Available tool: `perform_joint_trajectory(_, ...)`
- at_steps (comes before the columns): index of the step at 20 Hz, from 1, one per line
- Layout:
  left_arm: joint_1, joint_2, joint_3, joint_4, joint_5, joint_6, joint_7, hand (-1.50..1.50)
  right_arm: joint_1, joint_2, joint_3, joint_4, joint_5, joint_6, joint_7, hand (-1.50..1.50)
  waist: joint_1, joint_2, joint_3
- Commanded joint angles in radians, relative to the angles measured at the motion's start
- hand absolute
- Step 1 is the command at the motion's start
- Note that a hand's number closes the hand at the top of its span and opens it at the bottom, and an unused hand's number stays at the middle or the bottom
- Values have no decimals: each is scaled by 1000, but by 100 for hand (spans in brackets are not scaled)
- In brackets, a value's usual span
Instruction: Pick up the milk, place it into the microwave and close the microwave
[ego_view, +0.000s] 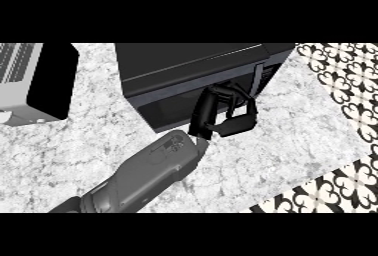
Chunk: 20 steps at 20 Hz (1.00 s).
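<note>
The black microwave (193, 61) stands at the back of the marbled counter, and its dark door (168, 106) looks closed against the body. A grey vertical handle (258, 80) runs beside the control panel at the door's right. My left hand (223, 114) comes up from the lower left on a grey forearm (144, 175) and rests against the lower right of the door, just below the handle. Its fingers are curled and nothing shows inside them. No milk is visible anywhere. My right hand does not show.
A grey and black appliance (38, 80) sits at the counter's back left. A black-and-white patterned tile surface (347, 80) borders the counter (295, 145) on the right and lower right.
</note>
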Motion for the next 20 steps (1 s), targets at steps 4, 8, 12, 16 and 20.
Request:
perform_joint_trajectory(4, -60, 0, 35, 74, 63, -24, -56, 150, -21, -22, -8, -16, -48, 7, 19, -150, -22, 7, 1)
perform_joint_trajectory(8, -68, 0, 32, 90, 83, -28, -86, 150, -29, -40, -26, -10, -71, 12, 27, -150, -33, 9, 3)
perform_joint_trajectory(12, -65, 0, 19, 101, 101, -29, -116, 150, -43, -59, -34, -15, -85, 10, 42, -150, -35, 11, 2)
perform_joint_trajectory(16, -77, 0, 23, 116, 127, -39, -133, 150, -46, -55, -38, -8, -113, 1, 47, -150, -37, 14, 4)
perform_joint_trajectory(20, -79, 0, 20, 124, 147, -42, -156, 150, -56, -84, -60, -8, -135, 13, 58, -150, -39, 10, 3)
